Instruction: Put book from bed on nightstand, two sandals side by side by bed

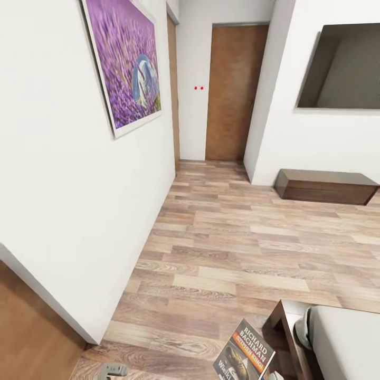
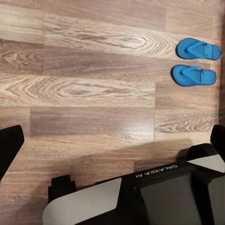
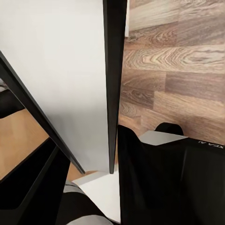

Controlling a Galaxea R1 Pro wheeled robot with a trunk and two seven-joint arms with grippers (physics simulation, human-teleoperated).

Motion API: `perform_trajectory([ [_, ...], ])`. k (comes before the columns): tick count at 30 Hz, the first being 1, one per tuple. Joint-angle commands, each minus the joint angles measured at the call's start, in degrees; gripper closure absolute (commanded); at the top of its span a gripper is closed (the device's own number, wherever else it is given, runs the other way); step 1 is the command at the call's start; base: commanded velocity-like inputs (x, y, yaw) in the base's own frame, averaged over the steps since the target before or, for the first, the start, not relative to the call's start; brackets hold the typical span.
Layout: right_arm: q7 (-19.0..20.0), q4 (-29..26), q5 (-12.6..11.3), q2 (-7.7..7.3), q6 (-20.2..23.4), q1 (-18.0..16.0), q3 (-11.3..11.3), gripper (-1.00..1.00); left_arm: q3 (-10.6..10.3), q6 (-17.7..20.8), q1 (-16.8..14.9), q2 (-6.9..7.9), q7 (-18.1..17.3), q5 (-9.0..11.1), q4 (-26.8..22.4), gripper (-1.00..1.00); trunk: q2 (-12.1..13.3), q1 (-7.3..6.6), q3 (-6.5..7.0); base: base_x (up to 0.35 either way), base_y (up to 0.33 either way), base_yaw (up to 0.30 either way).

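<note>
Bedroom w/ plank floor (image 1: pixel 227 232), white walls, lavender picture (image 1: pixel 124 63): the right gripper (image 3: pixel 110 140) is carrying the Bachman paperback (image 1: pixel 245 353) upright near the bed (image 1: pixel 343 338) corner, prob. en route to a nightstand. The right wrist cam is showing its fingers clamping the book edge-on; the left wrist cam is showing both blue sandals (image 2: pixel 196 62) lying side by side on the floor, left gripper (image 2: pixel 112 136) spread wide, empty.

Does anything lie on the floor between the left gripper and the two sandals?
Nothing visible does. In the left wrist view, bare plank floor separates the open left gripper from the two sandals, which lie side by side.
</note>
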Motion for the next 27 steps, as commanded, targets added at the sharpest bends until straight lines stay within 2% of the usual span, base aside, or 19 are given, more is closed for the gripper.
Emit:
perform_trajectory([
  [1, 0.11, -0.04, -0.6, -0.03, 0.52, -0.02, 0.44, 1.0, -0.5, -0.22, -0.04, 0.02, -0.19, 0.51, 0.07, -1.0, -0.04, 0.0, 0.04, 0.0, 0.0, 0.0],
  [22, 0.11, -0.04, -0.6, -0.03, 0.52, -0.02, 0.44, 1.0, -0.5, -0.22, -0.04, -0.04, -0.2, 0.49, 0.07, -1.0, -0.04, 0.0, 1.98, 0.0, 0.0, 0.0],
  [27, 0.11, -0.04, -0.6, -0.03, 0.52, -0.02, 0.44, 1.0, -0.5, -0.22, -0.04, -0.83, -0.19, 0.51, 0.07, -1.0, -0.04, 0.0, 2.44, 0.0, 0.0, 0.0],
])
